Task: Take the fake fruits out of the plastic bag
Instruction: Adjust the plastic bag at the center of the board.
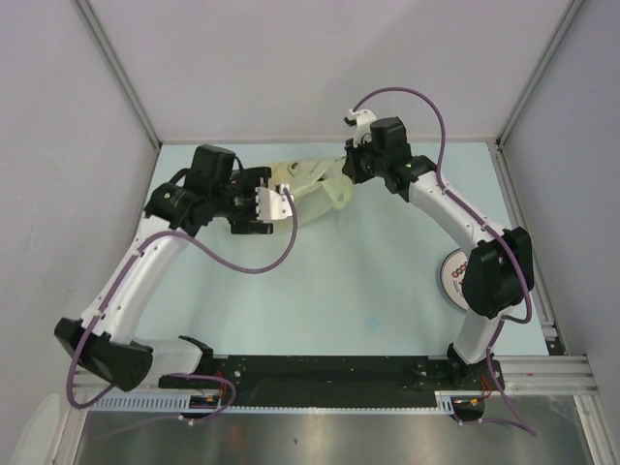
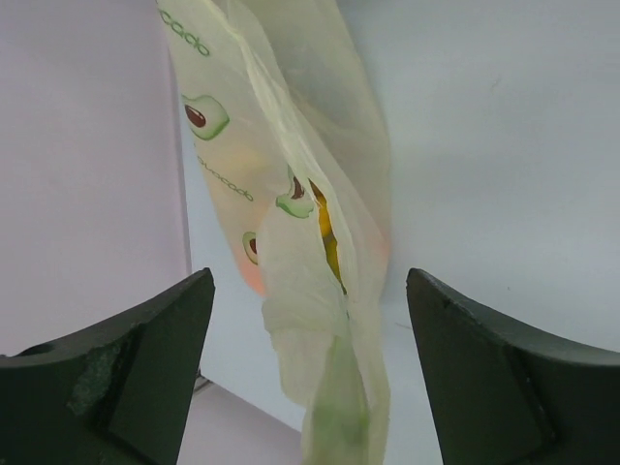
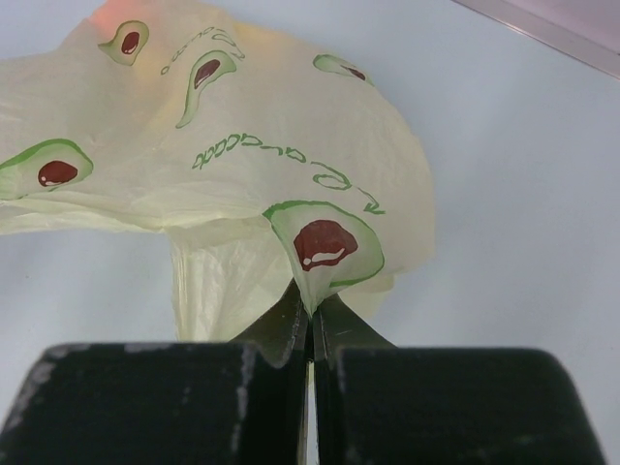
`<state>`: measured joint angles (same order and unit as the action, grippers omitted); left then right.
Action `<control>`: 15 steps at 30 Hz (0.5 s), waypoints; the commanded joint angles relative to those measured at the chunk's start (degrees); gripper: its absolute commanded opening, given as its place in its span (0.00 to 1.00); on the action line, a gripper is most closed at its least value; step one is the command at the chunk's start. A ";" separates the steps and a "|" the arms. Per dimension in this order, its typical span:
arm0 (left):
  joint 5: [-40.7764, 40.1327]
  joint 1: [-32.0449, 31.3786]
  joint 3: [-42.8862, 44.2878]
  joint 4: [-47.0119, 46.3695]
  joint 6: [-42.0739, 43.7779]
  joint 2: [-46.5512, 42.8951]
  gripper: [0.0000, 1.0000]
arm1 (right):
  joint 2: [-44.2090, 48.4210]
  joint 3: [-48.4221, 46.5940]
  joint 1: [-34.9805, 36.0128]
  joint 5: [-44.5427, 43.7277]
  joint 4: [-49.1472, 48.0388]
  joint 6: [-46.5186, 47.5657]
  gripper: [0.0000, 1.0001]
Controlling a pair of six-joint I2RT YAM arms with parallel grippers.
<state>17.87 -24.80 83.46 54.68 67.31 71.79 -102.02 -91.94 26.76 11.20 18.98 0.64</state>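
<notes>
The plastic bag is pale yellow-cream with avocado prints and lies at the back of the table between both arms. My right gripper is shut on a pinched fold of the plastic bag, holding it from the right. My left gripper stands open at the bag's left end. A twisted strip of the bag hangs between its fingers without touching either. Through a slit in the film a yellow fake fruit shows, and an orange one glows through the plastic. The other fruits are hidden.
A round white plate lies on the table at the right, partly behind the right arm's elbow. Grey walls close in on the left, back and right. The arms' black base rail runs along the near edge.
</notes>
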 commanded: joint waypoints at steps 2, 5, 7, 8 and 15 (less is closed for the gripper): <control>-6.51 -0.16 2.77 0.88 3.00 2.57 0.78 | 3.05 0.79 -0.31 -0.48 -1.84 -0.38 0.00; -9.94 -0.08 0.83 -1.76 4.41 1.25 0.78 | 3.32 1.32 -0.31 -0.48 -2.02 -0.38 0.00; -11.18 0.18 0.56 -0.63 4.59 0.55 0.79 | 3.23 1.33 -0.22 -0.57 -2.11 -0.29 0.00; -11.45 0.54 0.48 -0.01 4.33 0.46 0.78 | 3.05 1.33 -0.22 -0.65 -2.11 -0.29 0.00; -16.11 2.91 -4.54 -2.29 1.79 0.89 0.75 | 0.60 -0.87 -0.92 -0.31 -1.49 -0.38 0.00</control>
<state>5.17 -23.11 80.79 53.91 69.97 72.69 -101.75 -90.45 26.50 11.00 18.94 0.64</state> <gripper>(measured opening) 0.758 0.009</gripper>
